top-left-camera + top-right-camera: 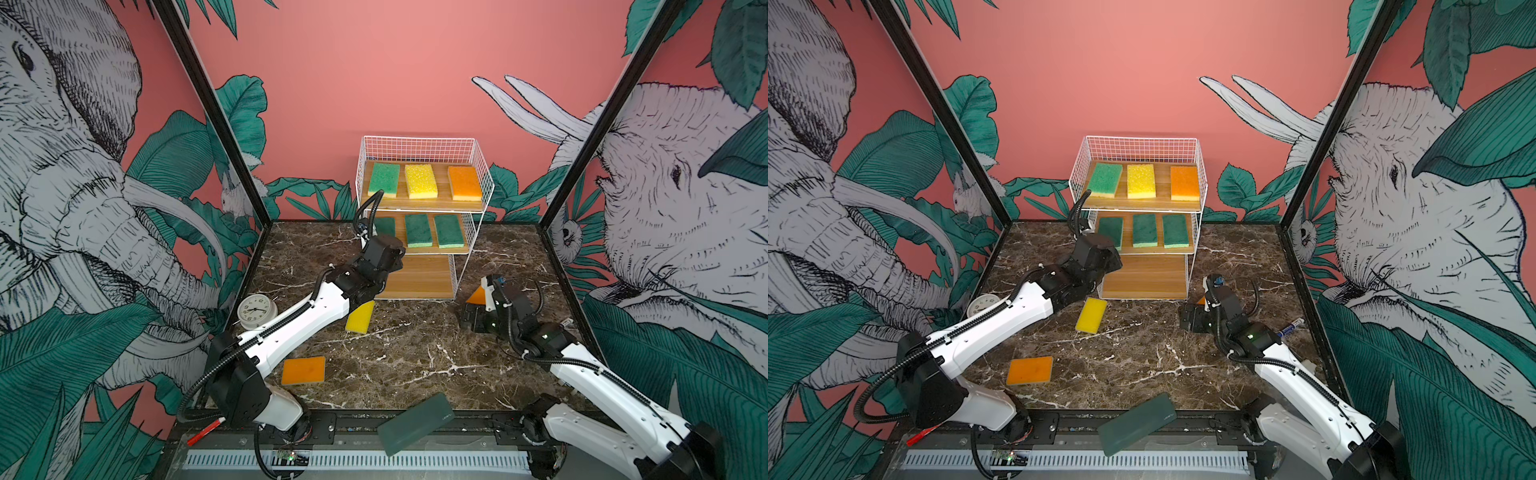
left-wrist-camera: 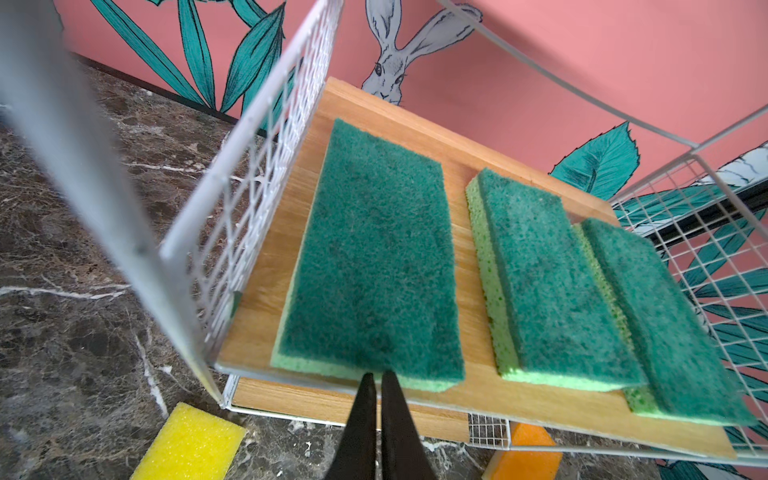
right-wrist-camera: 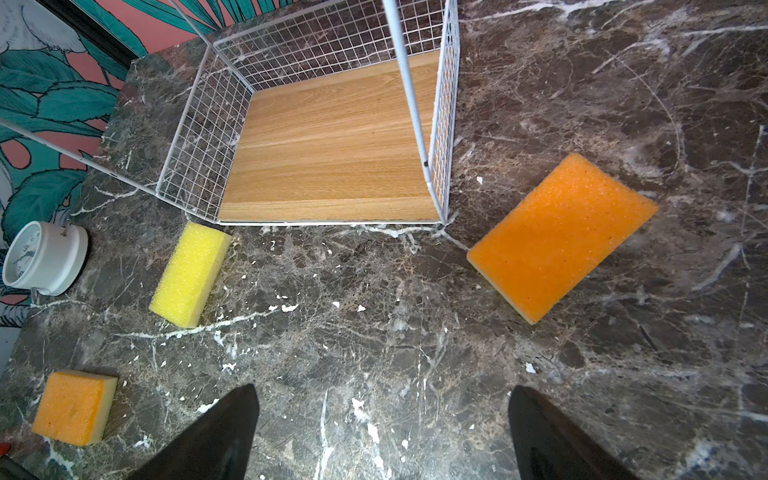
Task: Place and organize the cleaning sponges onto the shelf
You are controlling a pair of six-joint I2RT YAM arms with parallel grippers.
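Desk: Status on the left side?

Me: I see the left gripper (image 2: pixel 377 376) pinched closed on nothing, tips at the near edge of the leftmost scouring sponge (image 2: pixel 374 249) on the middle board of the shelf (image 1: pixel 419 145); whether they touch, I cannot tell. A 2nd scouring sponge (image 2: pixel 552 282) and a 3rd scouring sponge (image 2: pixel 665 328) lie beside it.

Desk: And the right?

Me: My right gripper (image 3: pixel 382 390) hangs spread wide, holding nothing, over the table (image 3: pixel 374 332), near a loose orange sponge (image 3: pixel 561 237). On the top board sit a green sponge (image 1: pixel 383 178), a speckled yellow sponge (image 1: pixel 420 180) and an orange-topped sponge (image 1: pixel 464 183). A plain yellow sponge (image 1: pixel 360 320) and a front orange sponge (image 1: pixel 303 370) lie on the table.
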